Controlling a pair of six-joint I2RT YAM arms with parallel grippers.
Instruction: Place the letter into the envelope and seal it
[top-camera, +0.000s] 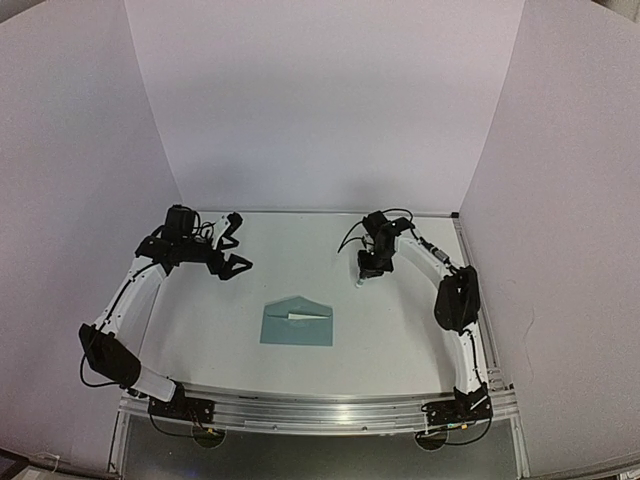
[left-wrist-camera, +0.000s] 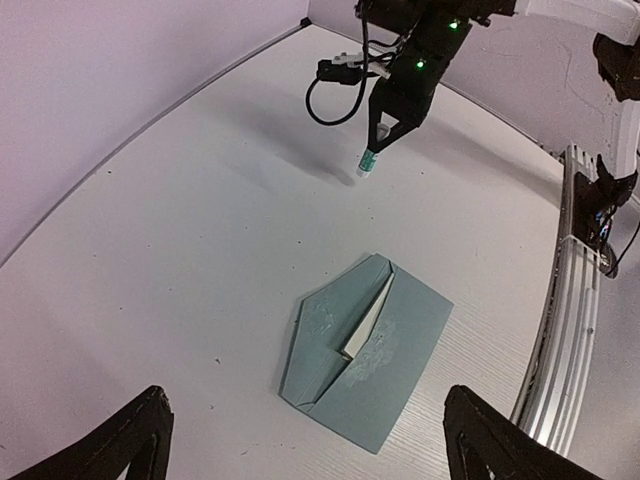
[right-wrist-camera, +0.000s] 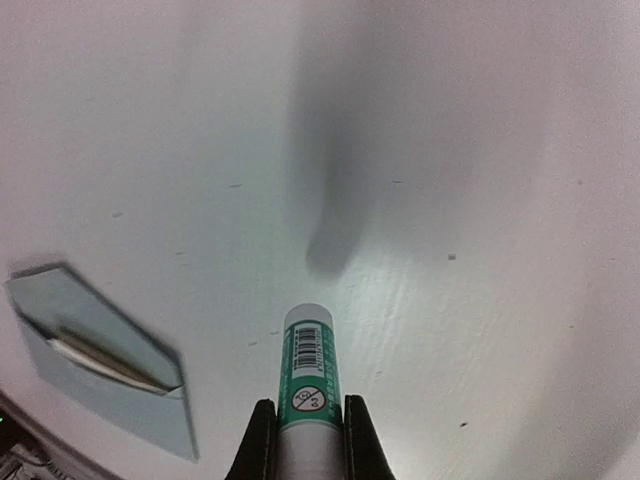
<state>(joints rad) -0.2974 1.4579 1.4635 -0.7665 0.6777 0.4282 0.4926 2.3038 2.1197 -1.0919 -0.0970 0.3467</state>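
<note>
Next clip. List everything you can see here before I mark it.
Flat teal paper envelope: one, teal, table centre, flap folded down.
Paper letter: one, only a pale sliver visible, in the envelope's flap gap.
Green-and-white glue stick tube: one, tip down, beyond the envelope to the right.
Table: one, white, under everything.
Backdrop panels: three, pale lilac-white, left, back, right.
Left gripper: one, black, open, far left.
Right gripper: one, black, gripping the glue stick.

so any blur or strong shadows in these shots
Right wrist: the glue stick in the right hand is sharp, the envelope smeared near the frame edge, a soft shadow on the table ahead. Left wrist: wide-angle lens bends the table's edges. Top: soft, even light.
</note>
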